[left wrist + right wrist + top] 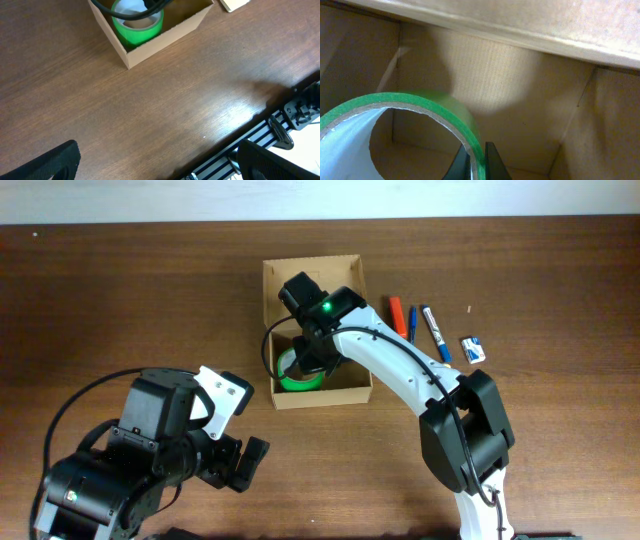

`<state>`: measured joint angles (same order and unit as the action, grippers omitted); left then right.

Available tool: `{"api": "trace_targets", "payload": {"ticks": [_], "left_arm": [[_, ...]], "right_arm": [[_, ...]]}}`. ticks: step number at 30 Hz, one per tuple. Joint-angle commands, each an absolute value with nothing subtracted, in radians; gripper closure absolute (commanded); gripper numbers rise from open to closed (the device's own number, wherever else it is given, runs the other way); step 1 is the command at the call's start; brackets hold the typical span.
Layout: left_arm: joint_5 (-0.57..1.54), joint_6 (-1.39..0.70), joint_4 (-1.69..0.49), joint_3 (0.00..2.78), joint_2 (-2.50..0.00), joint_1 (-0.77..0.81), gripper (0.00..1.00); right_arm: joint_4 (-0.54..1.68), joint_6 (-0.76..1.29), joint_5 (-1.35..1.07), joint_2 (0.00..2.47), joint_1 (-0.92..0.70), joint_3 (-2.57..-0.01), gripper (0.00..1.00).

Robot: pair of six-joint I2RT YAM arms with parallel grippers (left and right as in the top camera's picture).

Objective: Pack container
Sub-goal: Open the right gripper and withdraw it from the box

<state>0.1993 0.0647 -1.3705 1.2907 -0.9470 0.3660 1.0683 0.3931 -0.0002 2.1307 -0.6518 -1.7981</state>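
Note:
The container (355, 393) is an open tan cardboard box at the table's middle, its flap lid folded back on the far side. My right gripper (476, 162) is down inside the container (520, 80), shut on the wall of a green tape roll (445, 107). The green tape roll (296, 378) shows in the box's front left part; the left wrist view also shows it (137, 27) inside the container (165, 37). My left gripper (160, 157) is open and empty over bare table near the front edge, at the lower left in the overhead view (240, 460).
Right of the box lie an orange marker (397, 315), a blue pen (411, 324), a blue-capped marker (435, 333) and a small blue-white item (473, 349). The table's front edge (260, 117) with metal rails runs close to my left gripper.

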Motion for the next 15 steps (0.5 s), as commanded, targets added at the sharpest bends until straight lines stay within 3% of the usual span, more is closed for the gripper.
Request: {"api": "trace_targets", "payload": {"ticks": [1, 6, 15], "left_arm": [[0.214, 0.084, -1.37, 1.294, -0.941, 0.364, 0.0], [0.214, 0.084, -1.37, 1.294, -0.941, 0.364, 0.0], [0.213, 0.084, -1.37, 1.294, -0.941, 0.364, 0.0]], "right_arm": [[1.065, 0.402, 0.012, 2.116, -0.656, -1.787, 0.89], [1.065, 0.402, 0.012, 2.116, -0.656, -1.787, 0.76], [1.068, 0.399, 0.004, 2.114, -0.656, -1.79, 0.76]]}}
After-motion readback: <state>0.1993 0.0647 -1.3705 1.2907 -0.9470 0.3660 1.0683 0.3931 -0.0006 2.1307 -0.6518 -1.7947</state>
